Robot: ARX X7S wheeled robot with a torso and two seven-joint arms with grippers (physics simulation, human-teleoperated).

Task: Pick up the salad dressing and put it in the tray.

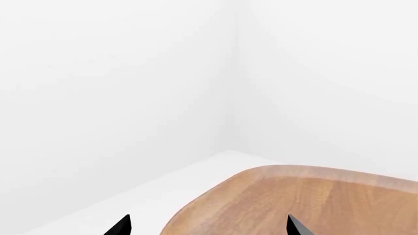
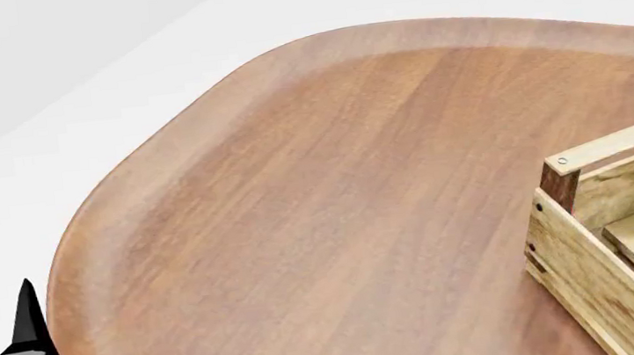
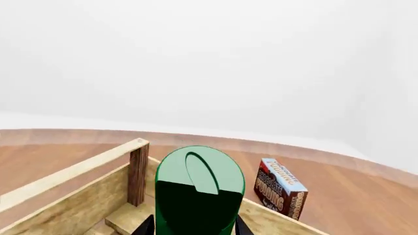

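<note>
In the right wrist view the salad dressing (image 3: 199, 181), with a round pale-green top, a darker oval line and a dark green body, sits between my right gripper's (image 3: 193, 226) black fingers, held over the inside of the light-wood tray (image 3: 65, 196). The tray's corner with a dark-brown post also shows at the right edge of the head view (image 2: 605, 227). My left gripper (image 1: 207, 226) is open and empty over the table edge; one of its fingers shows at the lower left of the head view (image 2: 31, 349).
The wooden table (image 2: 333, 211) has a rounded raised edge, with white floor and walls beyond. A blue-and-brown chocolate pudding box (image 3: 281, 188) stands on the table just outside the tray's far rail.
</note>
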